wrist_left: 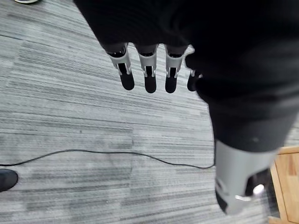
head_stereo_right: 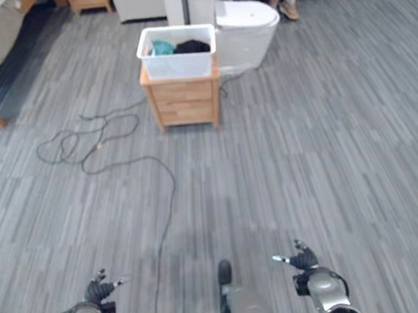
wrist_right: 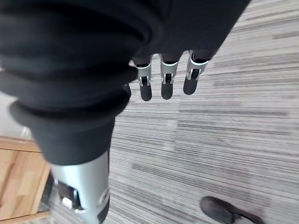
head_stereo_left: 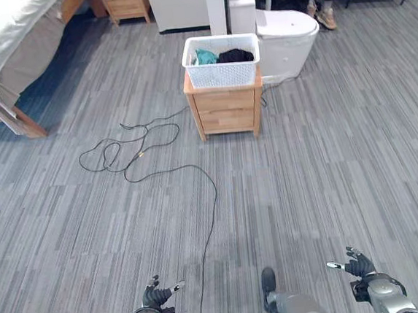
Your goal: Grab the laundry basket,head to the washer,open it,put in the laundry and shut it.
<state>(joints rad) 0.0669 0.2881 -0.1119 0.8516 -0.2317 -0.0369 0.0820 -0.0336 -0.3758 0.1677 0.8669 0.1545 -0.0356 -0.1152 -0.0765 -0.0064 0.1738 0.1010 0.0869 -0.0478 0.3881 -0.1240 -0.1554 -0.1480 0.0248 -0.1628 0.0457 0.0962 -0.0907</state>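
The white laundry basket (head_stereo_left: 221, 71) stands on a small wooden nightstand (head_stereo_left: 225, 109) a few steps ahead, near the middle of the room. A teal cloth (head_stereo_left: 204, 56) and a black cloth (head_stereo_left: 236, 55) lie inside it. Low at the bottom of the eye views, my left hand (head_stereo_left: 157, 296) and right hand (head_stereo_left: 359, 264) hang far from the basket. Both are open and hold nothing; their straight fingers (wrist_left: 147, 77) (wrist_right: 163, 81) point over bare floor in the wrist views.
A white rounded appliance (head_stereo_left: 286, 36) stands just right of the nightstand. A bed (head_stereo_left: 1, 43) fills the far left corner, with a wooden dresser (head_stereo_left: 126, 2) and white cabinet (head_stereo_left: 181, 5) along the back. A person's shoes (head_stereo_left: 321, 15) show behind the appliance.
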